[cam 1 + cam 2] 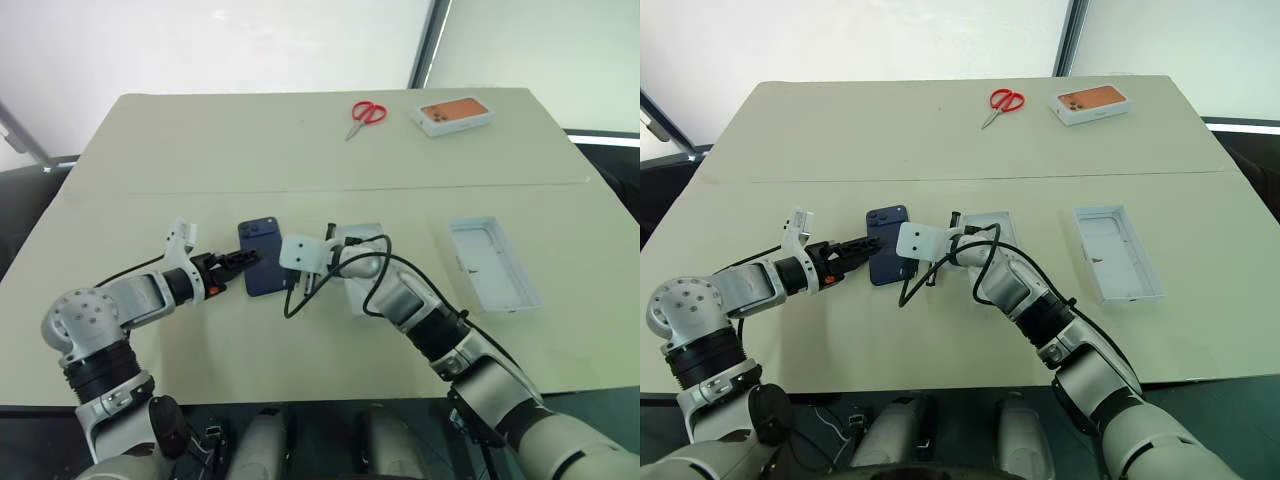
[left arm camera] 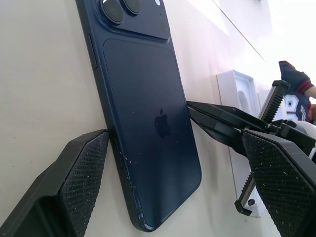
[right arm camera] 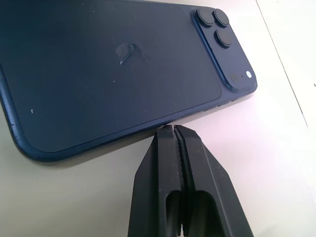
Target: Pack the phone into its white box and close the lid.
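— What are the pincers doing?

— My right pincer (image 3: pixel 175 129) is shut tight with nothing in it, its paired tips pressed against the long edge of the phone (image 3: pixel 113 74). I read that as a wedge: closed fingers make a thin point to nudge or lift the edge.

— And the left?

— The left pincer (image 2: pixel 173 163) is spread wide, straddling the phone's lower end; one pad (image 2: pixel 84 173) touches one long edge, the other stands clear of the far edge. It grips nothing yet — it looks placed to brace the phone against the right one's push.

— Where does the phone lie?

— Flat on the tabletop (image 1: pixel 300 150), back up, camera cluster at the far end, between the two pincers. Just beside it, largely hidden behind my right wrist, is a white box (image 1: pixel 992 220); whether it is the tray or the lid I cannot tell.

— Anything else out there?

— Another white tray-like piece (image 1: pixel 495 262) lies well apart on my right. Red scissors (image 1: pixel 366 113) and a box with an orange picture (image 1: pixel 453 115) sit at the far edge.
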`<state>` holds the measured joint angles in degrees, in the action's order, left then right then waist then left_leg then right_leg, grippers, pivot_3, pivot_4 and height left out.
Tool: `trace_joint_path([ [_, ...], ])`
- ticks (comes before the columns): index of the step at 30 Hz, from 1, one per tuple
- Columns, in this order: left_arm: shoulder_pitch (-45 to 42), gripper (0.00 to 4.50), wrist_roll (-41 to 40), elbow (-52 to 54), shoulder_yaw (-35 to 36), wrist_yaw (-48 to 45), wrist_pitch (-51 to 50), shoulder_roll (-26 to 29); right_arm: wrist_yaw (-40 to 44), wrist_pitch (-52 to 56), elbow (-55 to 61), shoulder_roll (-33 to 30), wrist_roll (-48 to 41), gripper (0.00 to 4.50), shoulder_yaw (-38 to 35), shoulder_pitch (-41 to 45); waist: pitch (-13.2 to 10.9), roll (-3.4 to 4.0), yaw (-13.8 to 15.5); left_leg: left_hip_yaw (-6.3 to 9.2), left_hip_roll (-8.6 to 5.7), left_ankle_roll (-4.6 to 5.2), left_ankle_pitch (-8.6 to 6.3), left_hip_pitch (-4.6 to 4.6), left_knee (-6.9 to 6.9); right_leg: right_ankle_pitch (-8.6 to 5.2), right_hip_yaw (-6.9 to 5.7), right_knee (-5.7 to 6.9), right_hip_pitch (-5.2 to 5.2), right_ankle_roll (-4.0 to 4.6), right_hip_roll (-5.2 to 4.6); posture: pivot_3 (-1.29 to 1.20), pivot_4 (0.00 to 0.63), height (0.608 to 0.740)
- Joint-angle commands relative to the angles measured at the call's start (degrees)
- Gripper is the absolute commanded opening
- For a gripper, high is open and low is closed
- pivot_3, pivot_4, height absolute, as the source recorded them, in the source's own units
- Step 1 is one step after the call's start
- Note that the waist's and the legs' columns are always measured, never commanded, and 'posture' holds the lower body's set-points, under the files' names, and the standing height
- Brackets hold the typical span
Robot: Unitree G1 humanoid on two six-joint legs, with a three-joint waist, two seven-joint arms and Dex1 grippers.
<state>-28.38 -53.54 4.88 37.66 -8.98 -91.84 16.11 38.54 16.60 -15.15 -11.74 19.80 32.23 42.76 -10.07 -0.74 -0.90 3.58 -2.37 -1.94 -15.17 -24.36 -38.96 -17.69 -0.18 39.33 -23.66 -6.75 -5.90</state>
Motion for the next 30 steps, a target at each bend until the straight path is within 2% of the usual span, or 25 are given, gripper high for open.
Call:
trace_joint_path([
  [1,-0.6,4.5,-3.0,1.2,0.1,-0.3,-0.7,-1.5,0.0,-1.8,-0.6,2.2,0.3,0.05,1.3,-0.3,0.0,0.0,0.0,0.0,0.0,0.0,0.0,0.0,0.0,0.0,0.0,0.0,0.0,0.0,0.0,0.0,0.15,0.697],
  [8,-1.1,4.5,-6.3,3.8,0.3,0.1,-0.7,-3.2,0.1,-2.2,-1.3,3.2,0.7,0.05,1.1,-0.5,0.0,0.0,0.0,0.01,0.0,-0.01,0.01,0.01,0.0,0.0,0.0,0.0,0.01,0.0,0.0,0.0,0.15,0.697],
  [21,-3.6,4.5,-5.7,2.2,4.4,2.2,-0.7,-5.6,0.9,-2.9,-1.3,3.1,1.6,0.05,0.6,-1.3,0.0,-0.01,0.1,0.01,-0.01,-0.01,0.0,0.01,0.0,0.0,0.0,-0.01,0.03,0.0,0.0,0.0,0.15,0.697],
  [30,-3.7,4.5,-6.7,3.0,4.2,3.0,-0.7,-6.5,0.9,-2.9,-1.4,3.2,1.9,0.05,0.2,-1.7,0.0,-0.03,0.1,0.01,-0.01,-0.01,0.0,0.07,0.0,0.0,-0.01,-0.03,0.09,0.0,0.0,0.0,0.15,0.697],
])
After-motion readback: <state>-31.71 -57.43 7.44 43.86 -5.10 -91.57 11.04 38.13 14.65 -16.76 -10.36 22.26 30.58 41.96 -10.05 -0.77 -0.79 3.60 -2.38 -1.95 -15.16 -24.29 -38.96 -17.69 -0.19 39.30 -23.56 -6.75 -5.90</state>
